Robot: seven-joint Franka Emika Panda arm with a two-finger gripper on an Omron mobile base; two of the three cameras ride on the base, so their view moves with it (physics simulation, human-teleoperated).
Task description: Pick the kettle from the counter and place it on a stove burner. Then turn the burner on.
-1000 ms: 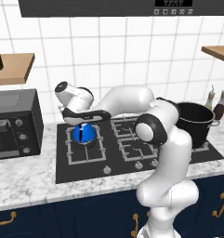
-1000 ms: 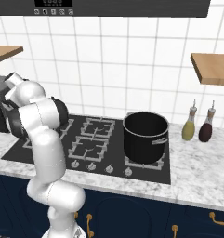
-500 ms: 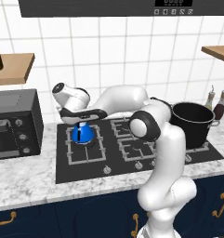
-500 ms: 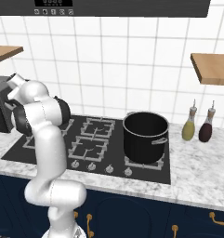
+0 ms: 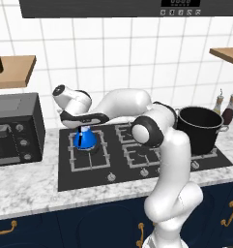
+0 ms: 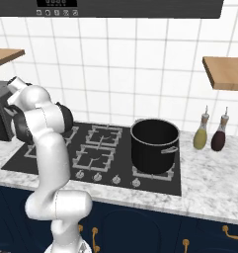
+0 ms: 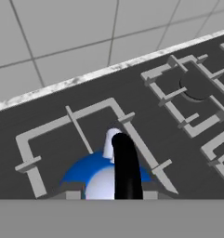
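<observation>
Near edge: marbled counter (image 5: pixel 26 186) over navy cabinets (image 6: pixel 140 230), a row of knobs (image 6: pixel 106 178) along the cooktop's (image 5: pixel 79 179) front. White arm (image 5: pixel 161 145) rises from the base and reaches left across the cooktop, hand low over the far-left grate. Gripper (image 5: pixel 82 127) sits directly above the kettle (image 5: pixel 84 139); fingertips hidden behind the hand and kettle top, so I cannot tell whether it grips the handle or has let go. Kettle stands upright on the left burner (image 5: pixel 86 150), blue body inside the square grate. Hand view: kettle (image 7: pixel 102 176) right beneath the camera, black handle (image 7: pixel 126 167) arching up the middle, grate bars (image 7: pixel 62 125) around it. Right side: big black pot (image 6: pixel 154 145) on the right-hand grate, well apart from the kettle. Further back: black oven (image 5: pixel 14 128) on the counter at left, two bottles (image 6: pixel 210 133) at right, white tiled wall (image 5: pixel 118 63), wooden shelves (image 6: pixel 224 71), range hood (image 5: pixel 137 7) overhead.
</observation>
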